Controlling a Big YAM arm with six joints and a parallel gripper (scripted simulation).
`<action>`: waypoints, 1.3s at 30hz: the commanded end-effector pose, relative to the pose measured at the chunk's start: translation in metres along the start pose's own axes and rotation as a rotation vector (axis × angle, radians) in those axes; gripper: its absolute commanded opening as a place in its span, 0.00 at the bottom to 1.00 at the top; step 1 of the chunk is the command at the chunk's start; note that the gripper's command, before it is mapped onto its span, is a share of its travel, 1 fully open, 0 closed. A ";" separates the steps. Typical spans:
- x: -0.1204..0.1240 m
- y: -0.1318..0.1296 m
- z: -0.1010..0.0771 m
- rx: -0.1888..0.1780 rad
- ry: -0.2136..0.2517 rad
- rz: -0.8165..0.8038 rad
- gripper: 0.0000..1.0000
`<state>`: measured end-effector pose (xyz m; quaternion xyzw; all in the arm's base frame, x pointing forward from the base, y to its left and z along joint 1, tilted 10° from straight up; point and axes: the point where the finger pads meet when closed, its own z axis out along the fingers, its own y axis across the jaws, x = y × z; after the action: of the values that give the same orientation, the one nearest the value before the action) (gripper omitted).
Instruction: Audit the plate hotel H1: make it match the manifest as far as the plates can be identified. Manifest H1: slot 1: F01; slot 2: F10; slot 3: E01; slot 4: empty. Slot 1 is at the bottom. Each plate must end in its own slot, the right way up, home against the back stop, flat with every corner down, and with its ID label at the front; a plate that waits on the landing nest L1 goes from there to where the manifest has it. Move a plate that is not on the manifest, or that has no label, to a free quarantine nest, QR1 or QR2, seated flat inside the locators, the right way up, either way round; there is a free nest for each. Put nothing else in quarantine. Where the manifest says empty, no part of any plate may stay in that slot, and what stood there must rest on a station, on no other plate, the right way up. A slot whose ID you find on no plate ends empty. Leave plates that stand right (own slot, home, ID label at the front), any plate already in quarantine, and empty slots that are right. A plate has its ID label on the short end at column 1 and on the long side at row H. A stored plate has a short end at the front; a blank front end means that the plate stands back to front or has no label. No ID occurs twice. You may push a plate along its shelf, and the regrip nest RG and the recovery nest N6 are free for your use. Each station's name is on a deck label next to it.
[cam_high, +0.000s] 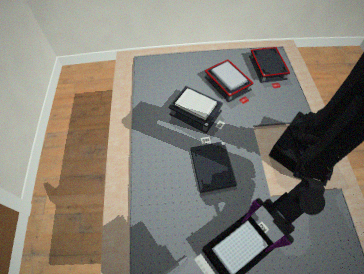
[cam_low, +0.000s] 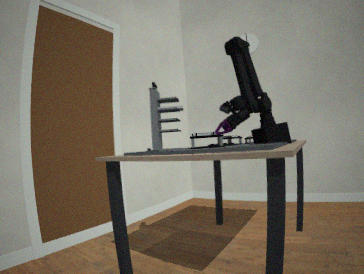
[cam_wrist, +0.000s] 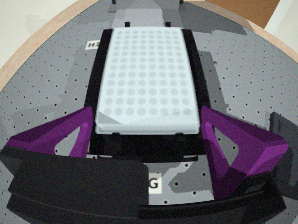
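A white well plate (cam_high: 239, 247) (cam_wrist: 148, 79) (cam_low: 204, 134) lies flat on a black nest (cam_high: 210, 248) (cam_wrist: 100, 63) at the near end of the grey deck. My gripper (cam_high: 268, 226) (cam_wrist: 146, 112) (cam_low: 223, 128) is open. Its purple fingers stand on either side of the plate's near short end, low over the nest. The plate hotel (cam_low: 159, 116) stands just beyond the plate's far end. I cannot tell what lies on its shelves.
A second white plate (cam_high: 196, 102) sits on a black nest mid-deck. A red-framed quarantine nest (cam_high: 246, 85) holds a white plate (cam_high: 229, 75). Another red-framed nest (cam_high: 270, 61) at the back right looks dark inside. A dark nest (cam_high: 213, 168) lies at the deck's middle.
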<state>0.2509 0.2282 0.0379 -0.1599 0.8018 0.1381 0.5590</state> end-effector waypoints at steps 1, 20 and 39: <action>-0.004 0.001 0.002 0.000 -0.014 0.007 1.00; -0.017 0.002 -0.012 -0.007 -0.007 0.008 1.00; -0.048 0.008 -0.022 -0.011 -0.025 0.022 1.00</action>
<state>0.2442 0.2213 0.0820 -0.1551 0.7991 0.1396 0.5638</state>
